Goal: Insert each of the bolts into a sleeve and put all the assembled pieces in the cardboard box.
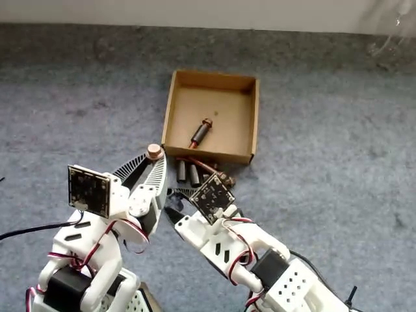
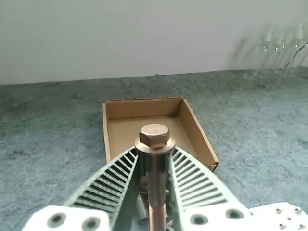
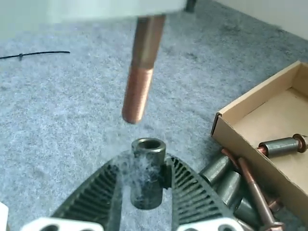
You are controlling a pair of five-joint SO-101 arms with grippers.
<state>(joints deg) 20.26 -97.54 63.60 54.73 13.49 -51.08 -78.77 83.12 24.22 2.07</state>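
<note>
My left gripper is shut on a copper bolt, which it holds upright with the hex head on top. In the high view this bolt sits just in front of the cardboard box. An upright dark sleeve is clamped in my right gripper, which is shut. The bolt's threaded end hangs a little above the sleeve's open bore, slightly off to one side. One assembled piece lies inside the box.
Several loose sleeves and bolts lie on the grey carpet against the box's near wall, also seen as sleeves and a bolt. The right arm's wrist covers part of the pile.
</note>
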